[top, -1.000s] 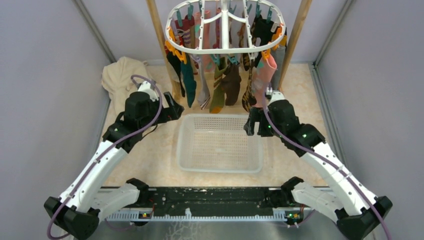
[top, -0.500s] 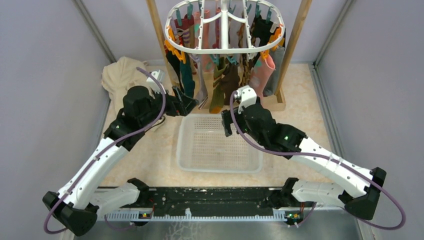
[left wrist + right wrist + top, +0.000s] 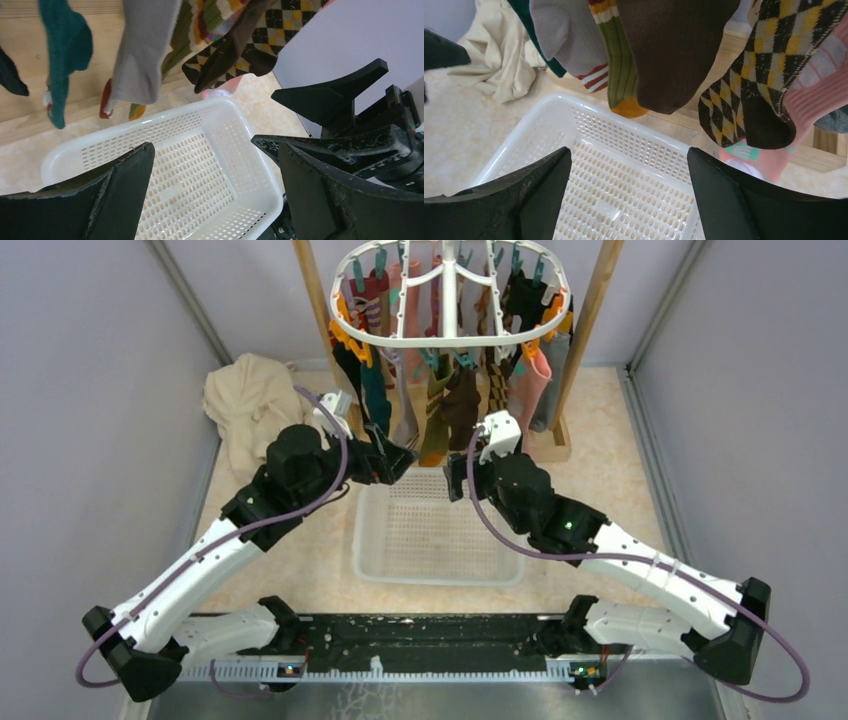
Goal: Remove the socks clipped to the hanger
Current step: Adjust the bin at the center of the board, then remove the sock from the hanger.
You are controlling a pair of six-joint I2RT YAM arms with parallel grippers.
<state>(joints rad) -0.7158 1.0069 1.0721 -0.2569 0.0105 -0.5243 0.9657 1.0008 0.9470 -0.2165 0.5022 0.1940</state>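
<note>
The white oval hanger (image 3: pixel 440 341) hangs from a wooden frame, with several socks (image 3: pixel 440 410) clipped along its rim and spokes. My left gripper (image 3: pixel 395 458) is open and empty just below the left-hand socks. In the left wrist view (image 3: pixel 215 150) a grey sock (image 3: pixel 142 50), a teal sock (image 3: pixel 62 50) and a brown sock (image 3: pixel 235 50) hang above it. My right gripper (image 3: pixel 452 478) is open and empty under the middle socks. In the right wrist view (image 3: pixel 629 152) a brown sock (image 3: pixel 674 50), an argyle sock (image 3: pixel 749 85) and a green striped sock (image 3: pixel 619 65) hang above it.
A white mesh basket (image 3: pixel 440 578) sits on the table under the socks, below both grippers (image 3: pixel 150 120) (image 3: pixel 624 112). A beige cloth (image 3: pixel 250 400) lies at the back left. Wooden posts (image 3: pixel 585 330) flank the hanger. The two grippers are close to each other.
Both arms have moved inward and forward over the basket's far edge. The right gripper swung left from under the pink sock; the left moved right under the teal and grey socks.
</note>
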